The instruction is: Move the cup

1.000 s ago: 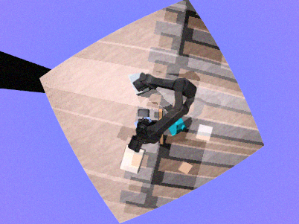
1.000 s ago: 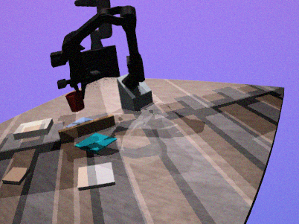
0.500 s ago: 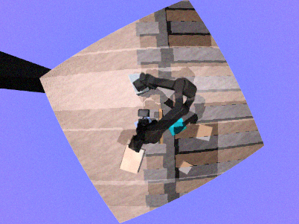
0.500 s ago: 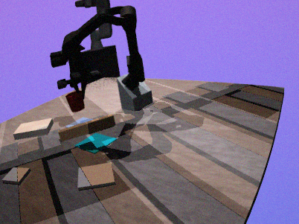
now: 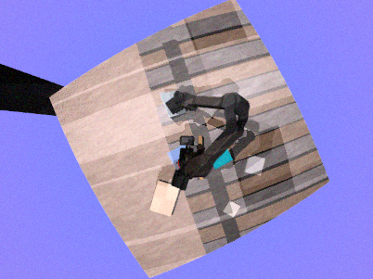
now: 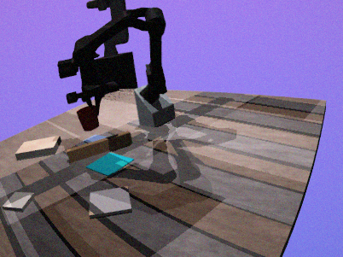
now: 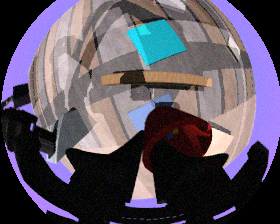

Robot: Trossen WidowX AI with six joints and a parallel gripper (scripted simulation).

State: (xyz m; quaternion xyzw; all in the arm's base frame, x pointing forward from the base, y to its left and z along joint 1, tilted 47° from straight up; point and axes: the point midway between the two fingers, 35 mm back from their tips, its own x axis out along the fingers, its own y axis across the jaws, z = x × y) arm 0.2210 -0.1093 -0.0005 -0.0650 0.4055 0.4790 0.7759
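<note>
- The gripper is closed on the rim of the dark red cup; the cup hangs upright from the fingers, lifted off the table.
- In the wrist view the cup sits directly ahead of the fingers, slightly to one side; small coloured marbles show inside it, too small to count.
- A light blue pad lies on the table below the gripper and slightly ahead of it; in the wrist view this pad appears just beyond the cup.
- A long brown wooden bar lies across the table just past the blue pad, farther from the gripper.
- A cyan pad lies beyond the bar, on its far side from the gripper.
- A tan block rests on the table off to the side of the gripper, apart from the cup.
- Two pale flat tiles lie well apart from the gripper, past the cyan pad.
</note>
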